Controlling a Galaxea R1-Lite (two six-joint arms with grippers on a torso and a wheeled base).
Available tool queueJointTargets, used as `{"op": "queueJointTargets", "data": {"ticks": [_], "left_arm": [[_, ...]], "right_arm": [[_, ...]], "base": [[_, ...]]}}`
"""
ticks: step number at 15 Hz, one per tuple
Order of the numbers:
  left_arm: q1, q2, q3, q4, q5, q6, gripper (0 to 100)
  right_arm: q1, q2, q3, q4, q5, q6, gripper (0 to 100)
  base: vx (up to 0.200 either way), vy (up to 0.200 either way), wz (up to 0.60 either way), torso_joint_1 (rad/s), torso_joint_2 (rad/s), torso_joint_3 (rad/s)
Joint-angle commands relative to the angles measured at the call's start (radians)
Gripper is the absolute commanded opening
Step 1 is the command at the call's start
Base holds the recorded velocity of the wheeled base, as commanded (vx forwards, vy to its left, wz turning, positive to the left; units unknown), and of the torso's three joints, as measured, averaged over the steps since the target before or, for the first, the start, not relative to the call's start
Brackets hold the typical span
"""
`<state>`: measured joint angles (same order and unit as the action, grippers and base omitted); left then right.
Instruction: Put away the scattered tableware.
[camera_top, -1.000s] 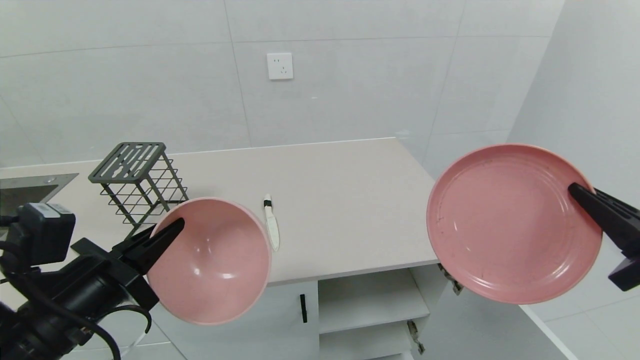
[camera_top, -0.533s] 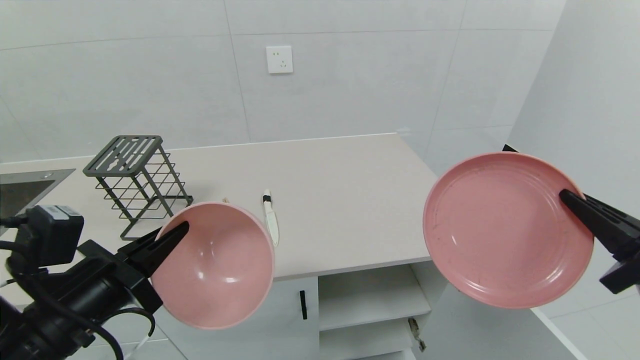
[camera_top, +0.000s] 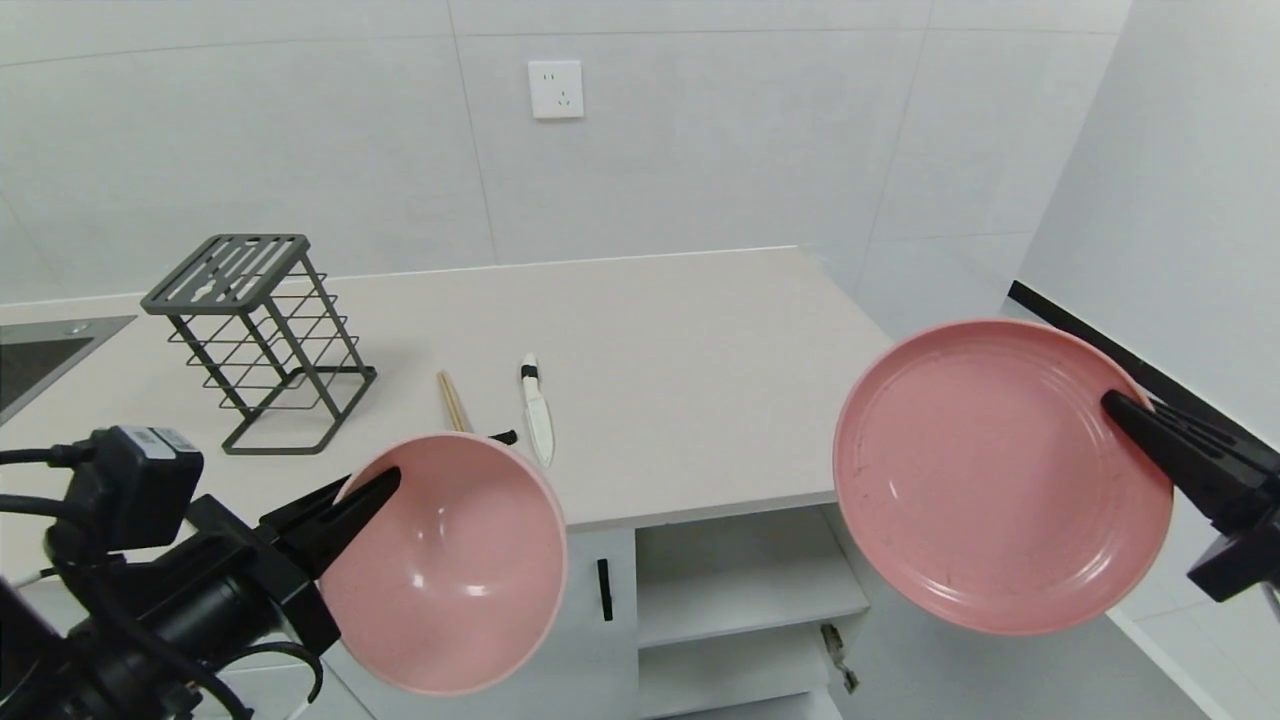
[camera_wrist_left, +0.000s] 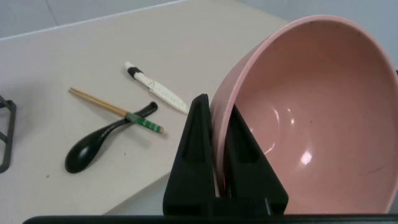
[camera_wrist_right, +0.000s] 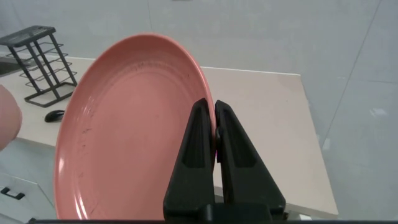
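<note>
Head view, plate (camera_top: 990, 480) near-upright, bowl (camera_top: 450, 570) tipped sideways

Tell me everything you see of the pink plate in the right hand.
The pink plate is round, glossy like plastic, with concentric ridges inside a raised rim and dark scuffs on its face. It hangs in the air, tilted steeply on edge, past the right end of the counter. The right hand is shut on its rim, one finger on each side; nothing else touches it.
</note>
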<state>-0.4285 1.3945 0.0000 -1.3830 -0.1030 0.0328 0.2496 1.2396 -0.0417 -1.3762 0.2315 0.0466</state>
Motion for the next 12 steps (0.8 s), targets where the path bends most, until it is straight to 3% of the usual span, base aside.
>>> {"op": "queueJointTargets", "data": {"ticks": [1,2,4,12], "left_arm": [[-0.009,-0.002,0.0,0.019,0.002,0.038,0],[-0.01,-0.009,0.0,0.042,0.002,0.062,0],[-0.01,-0.029,0.0,0.084,0.0,0.076,0],[-0.01,-0.031,0.0,0.088,0.002,0.075,0]], "right_arm": [[0.005,0.001,0.0,0.0,0.0,-0.001,0],[0.005,0.001,0.0,0.0,0.0,-0.001,0],[0.005,0.003,0.002,0.0,0.0,0.001,0],[0.02,0.011,0.002,0.002,0.0,0.002,0]], "base": [[0.0,0.0,0.0,-0.212,0.41,0.212],[0.0,0.0,0.0,-0.124,0.24,0.124],[0.0,0.0,0.0,-0.166,0.32,0.159],[0.0,0.0,0.0,-0.203,0.4,0.196]]}}
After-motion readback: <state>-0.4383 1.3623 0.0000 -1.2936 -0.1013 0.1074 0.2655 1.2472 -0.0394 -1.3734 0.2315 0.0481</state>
